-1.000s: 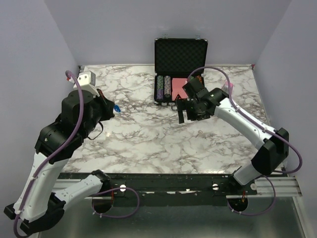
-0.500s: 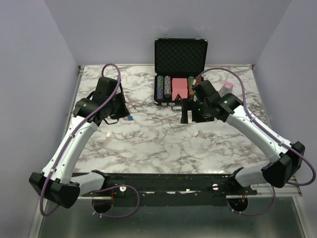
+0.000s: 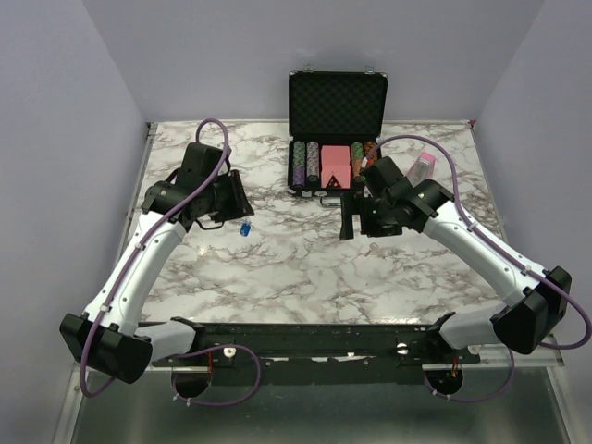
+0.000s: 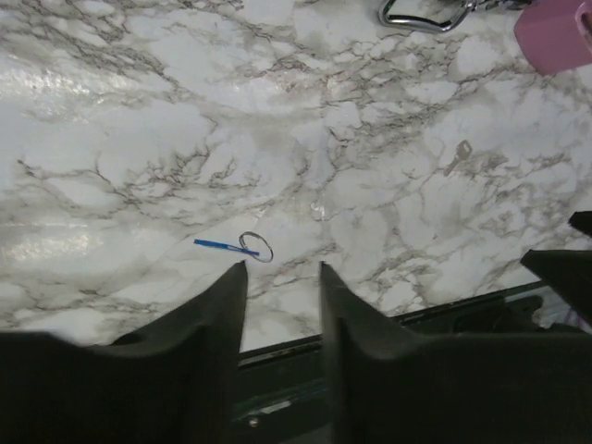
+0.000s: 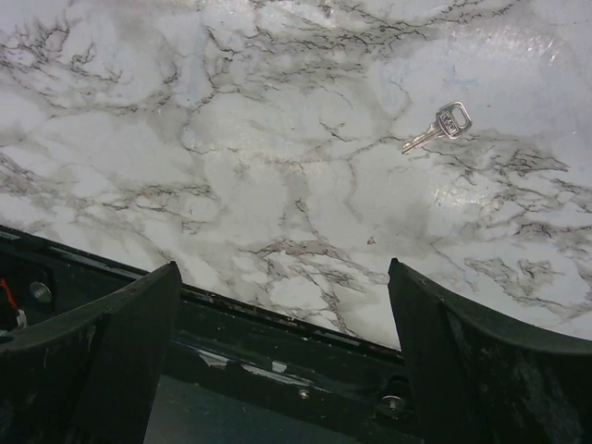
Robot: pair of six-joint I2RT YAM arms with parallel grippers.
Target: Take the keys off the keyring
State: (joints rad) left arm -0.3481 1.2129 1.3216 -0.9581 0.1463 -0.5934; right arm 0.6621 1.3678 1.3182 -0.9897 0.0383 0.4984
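A small blue-headed key (image 4: 225, 246) is falling towards the marble table (image 3: 277, 277), seen edge-on as a thin blue line. The thin silvery keyring (image 4: 257, 246) is at its right end, touching it. From above the blue key (image 3: 245, 228) shows just below my left gripper (image 3: 237, 202). In the left wrist view that gripper (image 4: 282, 270) hovers just above the key, jaws a little apart and empty. A bare silver key (image 5: 439, 127) lies alone on the marble, also in the left wrist view (image 4: 457, 155). My right gripper (image 5: 284, 268) stands wide open and empty, near the case (image 3: 350, 215).
An open black chip case (image 3: 335, 139) with chips and a pink block stands at the back centre. A pink wedge-shaped object (image 3: 423, 166) lies right of it. A silver metal loop (image 4: 421, 14) shows at the top of the left wrist view.
My left arm reached out over the table and its jaws parted, releasing the blue key and ring above the marble. My right gripper shifted slightly, still wide open.
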